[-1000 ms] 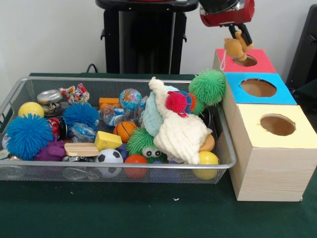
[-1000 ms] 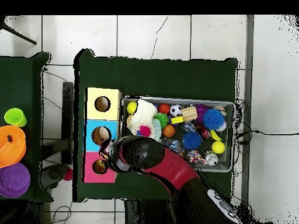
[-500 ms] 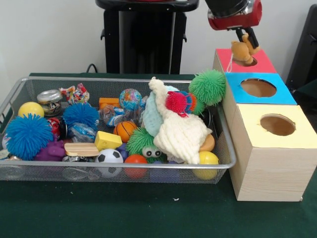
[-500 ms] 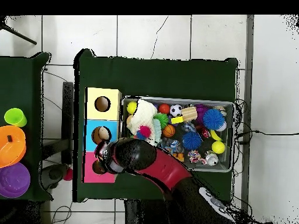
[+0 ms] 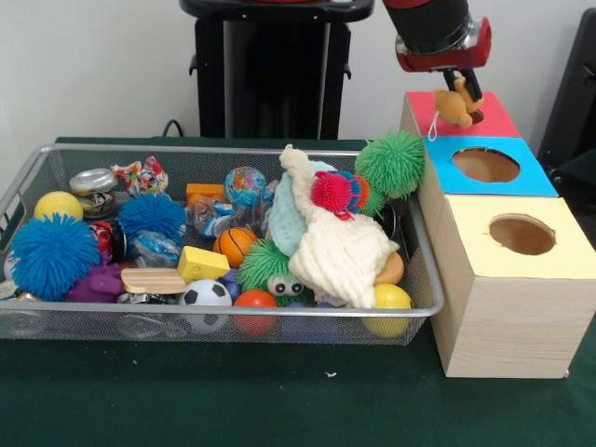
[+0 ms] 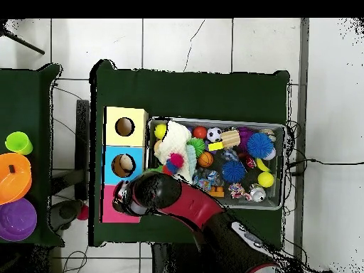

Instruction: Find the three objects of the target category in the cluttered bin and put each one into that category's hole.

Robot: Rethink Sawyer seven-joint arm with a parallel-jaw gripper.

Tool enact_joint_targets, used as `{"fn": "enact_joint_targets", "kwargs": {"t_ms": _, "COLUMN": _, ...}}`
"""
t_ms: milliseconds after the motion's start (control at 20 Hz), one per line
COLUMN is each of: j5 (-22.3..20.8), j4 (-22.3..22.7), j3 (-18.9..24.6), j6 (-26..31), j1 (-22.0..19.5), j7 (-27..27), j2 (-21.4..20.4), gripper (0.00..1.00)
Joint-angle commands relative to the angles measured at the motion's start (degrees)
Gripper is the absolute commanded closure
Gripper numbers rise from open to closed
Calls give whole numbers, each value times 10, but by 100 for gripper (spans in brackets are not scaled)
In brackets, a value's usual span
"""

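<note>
The pincer is clamped on a small tan plush toy, which hangs over the red box's hole with its string dangling toward 7 o'clock. To do this well, centre the toy over the opening, lower until its bulk is inside the rim, then release so the string follows. The front view shows the grip and toy; overhead, the arm covers the red box, so alignment there is probably fine but cannot be confirmed. The wire bin lies at 9 o'clock of the boxes.
</note>
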Motion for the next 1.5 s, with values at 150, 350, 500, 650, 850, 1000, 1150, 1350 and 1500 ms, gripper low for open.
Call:
{"fn": "enact_joint_targets", "kwargs": {"t_ms": 150, "j5": -25, "j4": -92, "j3": -39, "j6": 88, "j1": 1, "j7": 72, "j2": 46, "gripper": 100}}
{"fn": "enact_joint_targets", "kwargs": {"t_ms": 350, "j5": -27, "j4": -102, "j3": -41, "j6": 101, "j1": 3, "j7": 74, "j2": 48, "gripper": 100}}
{"fn": "enact_joint_targets", "kwargs": {"t_ms": 500, "j5": -25, "j4": -103, "j3": -41, "j6": 107, "j1": 4, "j7": 76, "j2": 46, "gripper": 100}}
{"fn": "enact_joint_targets", "kwargs": {"t_ms": 650, "j5": -23, "j4": -103, "j3": -41, "j6": 113, "j1": 5, "j7": 80, "j2": 43, "gripper": 100}}
{"fn": "enact_joint_targets", "kwargs": {"t_ms": 850, "j5": -11, "j4": -96, "j3": -38, "j6": 125, "j1": 8, "j7": 92, "j2": 29, "gripper": 100}}
{"fn": "enact_joint_targets", "kwargs": {"t_ms": 1000, "j5": 7, "j4": -85, "j3": -30, "j6": 120, "j1": 12, "j7": 103, "j2": 17, "gripper": 100}}
{"fn": "enact_joint_targets", "kwargs": {"t_ms": 1150, "j5": 20, "j4": -75, "j3": -22, "j6": 104, "j1": 15, "j7": 106, "j2": 16, "gripper": 100}}
{"fn": "enact_joint_targets", "kwargs": {"t_ms": 1350, "j5": 22, "j4": -74, "j3": -15, "j6": 102, "j1": 16, "j7": 98, "j2": 22, "gripper": 100}}
{"fn": "enact_joint_targets", "kwargs": {"t_ms": 1500, "j5": 30, "j4": -77, "j3": -15, "j6": 94, "j1": 19, "j7": 103, "j2": 26, "gripper": 100}}
